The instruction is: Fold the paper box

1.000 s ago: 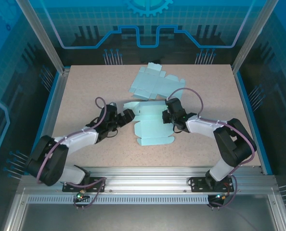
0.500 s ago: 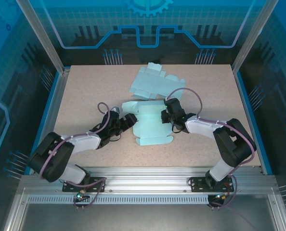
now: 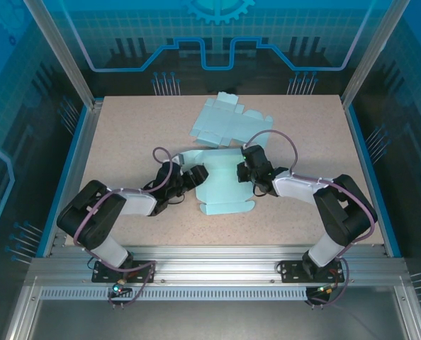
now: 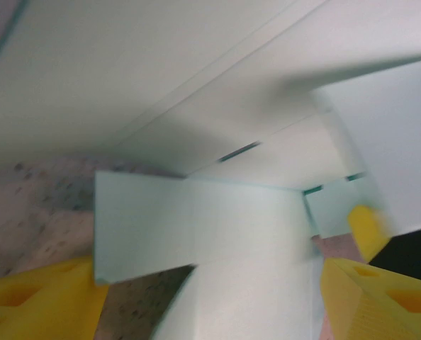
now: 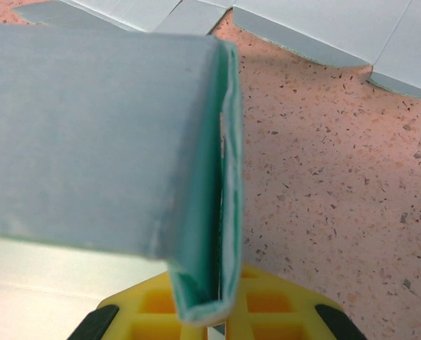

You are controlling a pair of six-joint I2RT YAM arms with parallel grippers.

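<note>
Mid-fold at the frame's centre, the right gripper (image 3: 245, 170) pinches a raised wall of the paper box (image 3: 223, 195) while the left gripper (image 3: 194, 176) stands wide around the opposite flap (image 4: 189, 230) — next, probably, pinching it and folding it inward.

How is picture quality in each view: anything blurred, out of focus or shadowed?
Top external: sharp, evenly lit; paper box and spare flat sheet crisp. Left wrist: soft and smeared, box panels too close, yellow fingers blurred, dark shadows across the panels. Right wrist: folded edge blurred, speckled table in focus.
</note>
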